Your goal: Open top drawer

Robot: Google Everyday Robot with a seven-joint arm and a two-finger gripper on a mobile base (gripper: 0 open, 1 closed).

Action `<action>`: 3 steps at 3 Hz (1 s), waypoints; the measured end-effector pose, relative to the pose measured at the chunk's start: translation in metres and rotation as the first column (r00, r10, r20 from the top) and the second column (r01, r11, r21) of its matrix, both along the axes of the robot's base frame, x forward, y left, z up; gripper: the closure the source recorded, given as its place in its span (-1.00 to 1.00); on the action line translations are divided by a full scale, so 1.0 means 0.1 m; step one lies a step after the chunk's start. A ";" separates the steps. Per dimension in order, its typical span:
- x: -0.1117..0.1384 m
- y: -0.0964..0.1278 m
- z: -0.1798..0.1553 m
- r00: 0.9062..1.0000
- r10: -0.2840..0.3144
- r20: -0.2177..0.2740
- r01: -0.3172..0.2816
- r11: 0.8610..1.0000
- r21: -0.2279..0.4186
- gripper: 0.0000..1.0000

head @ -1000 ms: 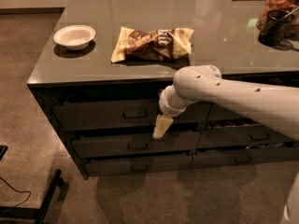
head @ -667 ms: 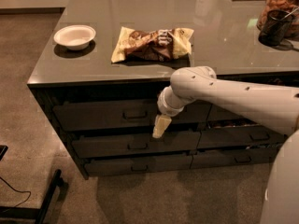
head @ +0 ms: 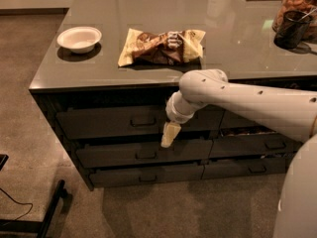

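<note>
The top drawer (head: 104,123) is the tallest dark front under the grey countertop (head: 247,38), with a small loop handle (head: 143,122) at its centre. Its front looks about level with the fronts around it. My gripper (head: 168,135) is cream-coloured and points down from the white arm (head: 247,103). It hangs in front of the drawer's lower edge, a little right of and below the handle, and does not touch the handle.
On the countertop are a white bowl (head: 79,37), a yellow and brown snack bag (head: 161,46), and a dark cup (head: 291,29) beside a jar (head: 297,1). Two shallower drawers (head: 141,154) lie below. A black stand leg (head: 49,214) is on the floor at left.
The arm and gripper have drifted slightly to the left in front of the drawers. Nothing else has moved.
</note>
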State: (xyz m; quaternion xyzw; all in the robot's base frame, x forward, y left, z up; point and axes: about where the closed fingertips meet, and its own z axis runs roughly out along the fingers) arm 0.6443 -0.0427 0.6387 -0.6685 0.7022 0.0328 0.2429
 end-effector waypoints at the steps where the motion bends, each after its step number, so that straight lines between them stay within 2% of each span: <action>1: -0.08 0.03 -0.01 0.999 0.009 -0.046 -0.010 1.000 -0.010 -1.00; 2: -0.18 0.02 -0.01 0.997 0.014 -0.077 -0.015 1.000 -0.013 -1.00; 3: -0.29 0.01 -0.02 0.995 0.013 -0.100 -0.014 1.000 -0.009 -0.62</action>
